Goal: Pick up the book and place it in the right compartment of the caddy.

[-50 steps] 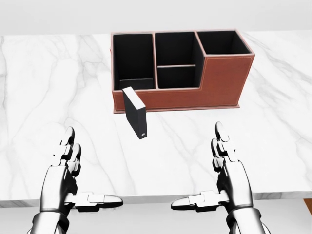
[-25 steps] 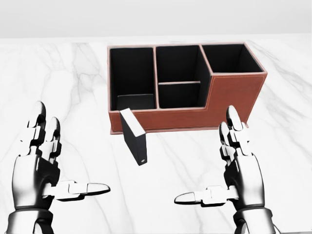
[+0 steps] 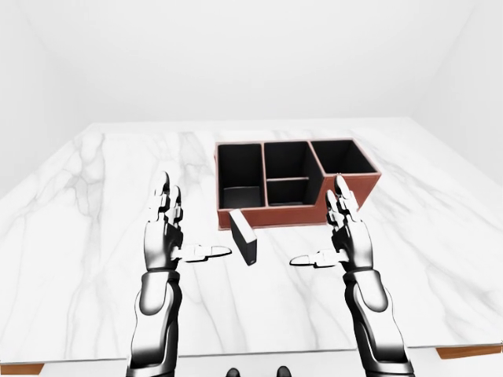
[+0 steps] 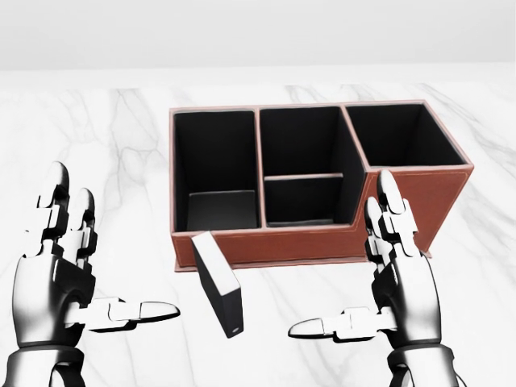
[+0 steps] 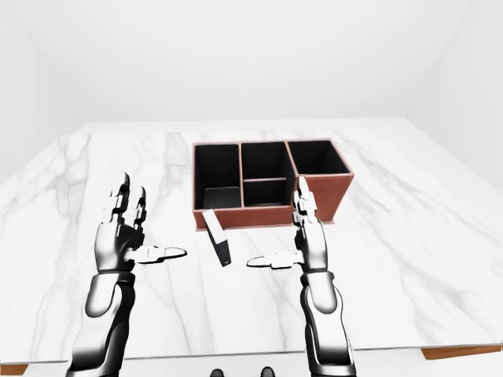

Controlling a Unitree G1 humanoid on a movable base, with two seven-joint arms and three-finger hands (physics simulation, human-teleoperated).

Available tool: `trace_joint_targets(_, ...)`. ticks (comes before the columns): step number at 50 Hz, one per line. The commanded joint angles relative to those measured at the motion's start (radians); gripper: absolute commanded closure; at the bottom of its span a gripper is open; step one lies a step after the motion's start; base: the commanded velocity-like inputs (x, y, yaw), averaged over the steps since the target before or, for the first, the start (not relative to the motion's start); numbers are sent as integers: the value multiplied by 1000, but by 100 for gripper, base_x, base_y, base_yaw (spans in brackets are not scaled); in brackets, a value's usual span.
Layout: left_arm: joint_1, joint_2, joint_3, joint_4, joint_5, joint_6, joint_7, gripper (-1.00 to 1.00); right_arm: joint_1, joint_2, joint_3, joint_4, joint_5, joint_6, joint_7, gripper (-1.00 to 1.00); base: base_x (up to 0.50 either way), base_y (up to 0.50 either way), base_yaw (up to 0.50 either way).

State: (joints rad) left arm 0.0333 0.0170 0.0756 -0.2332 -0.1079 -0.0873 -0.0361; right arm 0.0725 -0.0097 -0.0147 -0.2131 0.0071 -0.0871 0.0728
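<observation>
A slim black book point(image 4: 218, 283) stands upright on the white marble table point(image 4: 105, 137), just below the brown caddy's point(image 4: 322, 240) lower left corner in the head view. The caddy has black compartments: a left one, a divided middle one, and a taller right one point(image 4: 403, 134) that looks empty. My left hand point(image 4: 76, 278) is open at the left of the book, fingers up and thumb pointing at it. At the right of the book my right hand point(image 4: 379, 282) is open too, its fingertips overlapping the caddy's wall. Neither hand touches the book.
The marble table spreads wide on all sides of the caddy in the left-eye view point(image 3: 94, 204). White walls surround the scene. The table's near edge point(image 3: 259, 353) lies just below my forearms.
The whole picture has shifted: the caddy and book now appear larger and lower, so the camera has moved closer. Both hands have risen and stay open either side of the book.
</observation>
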Motion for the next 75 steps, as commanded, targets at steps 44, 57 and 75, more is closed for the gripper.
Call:
trace_joint_targets(44, 7, -2, -7, -17, 30, 0, 21, -100, -3, 2, 12, 28, 10, 9, 16, -100, 9, 0, 0)
trace_joint_targets(57, 8, -2, -8, -13, 38, 0, 18, -100, -29, 19, 59, 109, -19, 0, -2, -100, 0, 0, 0)
trace_joint_targets(75, 4, -2, -11, -8, 42, 0, 16, -100, -69, 33, 89, 227, -46, 0, -18, -100, 0, 0, 0)
